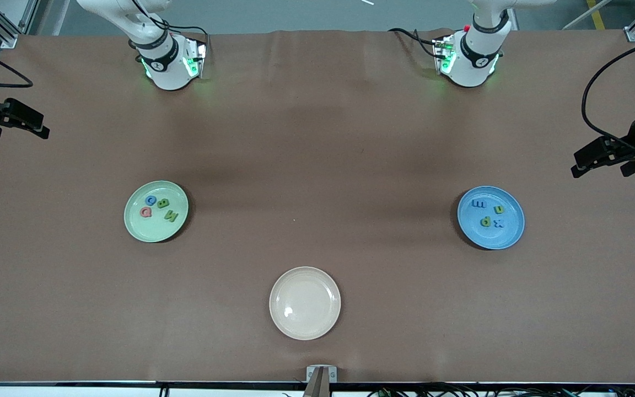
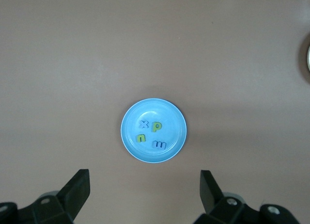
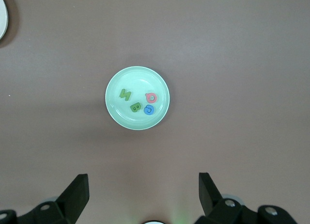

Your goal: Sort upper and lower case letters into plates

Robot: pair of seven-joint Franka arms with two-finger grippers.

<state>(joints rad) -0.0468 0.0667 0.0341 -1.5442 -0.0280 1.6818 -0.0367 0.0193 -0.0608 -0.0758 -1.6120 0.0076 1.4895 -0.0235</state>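
Note:
The pale mint green plate [image 1: 149, 229] [image 3: 133, 81] lies toward the right arm's end and holds several upper case letters [image 1: 162, 203] [image 3: 125, 94]: blue, pink and green. The blue plate [image 1: 507, 234] [image 2: 155, 110] lies toward the left arm's end with several lower case letters [image 1: 485, 221] [image 2: 157, 126], blue and green. My right gripper [image 1: 20, 124] [image 3: 143, 181] hangs high over the table by the mint plate, open and empty. My left gripper [image 1: 598, 162] [image 2: 145, 178] hangs high by the blue plate, also open and empty.
A cream-beige plate [image 1: 305, 317] with nothing in it sits nearest the front camera, midway between the two other plates; its rim [image 2: 308, 56] [image 3: 2, 15] shows in both wrist views. Both arm bases stand along the table's back edge. Brown tabletop lies all around.

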